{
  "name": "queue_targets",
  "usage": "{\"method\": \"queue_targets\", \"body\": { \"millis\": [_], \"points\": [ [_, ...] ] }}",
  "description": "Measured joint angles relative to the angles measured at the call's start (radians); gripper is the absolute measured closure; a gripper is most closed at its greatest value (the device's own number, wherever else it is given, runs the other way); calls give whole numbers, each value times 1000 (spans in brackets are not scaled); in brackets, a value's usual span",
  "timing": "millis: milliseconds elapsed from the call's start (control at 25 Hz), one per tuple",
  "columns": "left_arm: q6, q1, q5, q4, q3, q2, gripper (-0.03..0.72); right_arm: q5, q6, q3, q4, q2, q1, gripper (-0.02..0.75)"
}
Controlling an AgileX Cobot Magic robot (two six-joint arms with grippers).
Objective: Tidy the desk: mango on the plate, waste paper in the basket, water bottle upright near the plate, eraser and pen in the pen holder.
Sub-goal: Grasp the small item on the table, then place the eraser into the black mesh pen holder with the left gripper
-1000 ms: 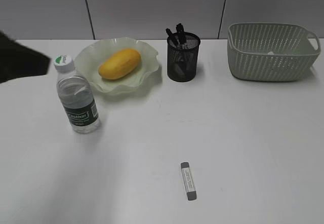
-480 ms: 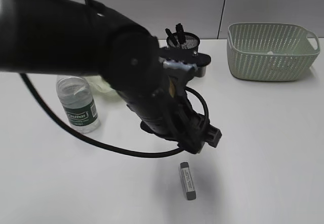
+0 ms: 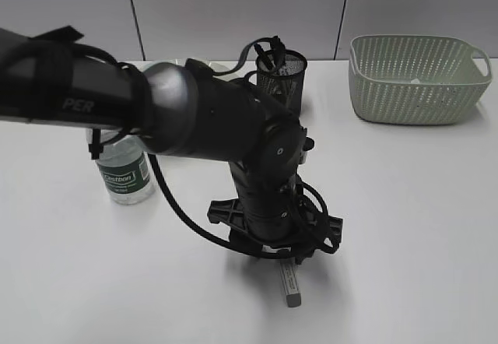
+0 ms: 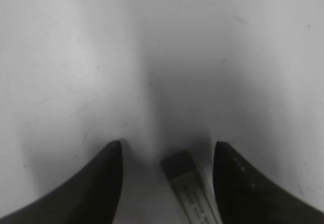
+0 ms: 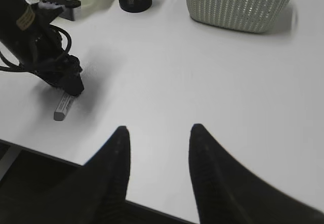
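The left hand is hanging low over the eraser, its two fingers standing apart with the eraser's end lying between them on the white worktop; nothing is clamped yet. The eraser is lying flat, well in front of the pen holder, toward the near edge of the worktop, with its long side running roughly away from the camera.

It looks like a small, light, stiff block in a paper sleeve with a darker bare end. It is probably not fragile, and the rubber end should offer good friction, while the sleeve may be a little slicker. Because it is sitting so low on the worktop, the fingers will likely need to come almost down to the surface. The best hold seems to be across its narrow width near the middle, so it is not pivoting or tipping when lifted. In the left wrist view only one end is showing between the fingers, so a hold there may be off-centre.

The right hand is waiting further out from the pen holder than the eraser, over the near edge of the worktop, fingers apart and empty.
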Motion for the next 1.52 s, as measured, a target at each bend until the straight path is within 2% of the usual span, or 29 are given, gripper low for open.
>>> {"method": "queue_targets", "body": {
  "millis": [120,200,280,360,480,560,760,840,920,1040,1200,1320,1520],
  "points": [
    [-36,0,8,-1,-20,17,315,0,0,0,0,0,0,420],
    [-47,0,9,-6,-27,24,390,-1,0,0,0,0,0,420],
    [-52,0,7,-11,-33,30,498,-1,0,0,0,0,0,422],
    [-54,0,5,-8,-35,31,560,-1,0,0,0,0,0,422],
    [-56,0,-10,-1,-36,30,559,-1,0,0,0,0,0,423],
    [-60,0,-70,59,-31,21,559,-1,0,0,0,0,0,423],
    [-78,23,-295,410,-28,-83,559,-1,0,0,0,0,0,423],
    [-78,60,-446,556,-28,-128,559,-1,0,0,0,0,0,423],
    [-78,119,-588,653,-35,-144,559,-1,0,0,0,0,0,423],
    [-78,242,-793,704,-46,-130,559,-1,0,0,0,0,0,423],
    [-79,368,-1028,708,-103,-64,559,-1,0,0,-1,0,0,424],
    [-57,395,-1078,708,-197,-3,559,-1,0,0,-1,0,0,424],
    [8,398,-1099,709,-316,110,559,-1,0,0,-1,0,0,424]
  ]
}}
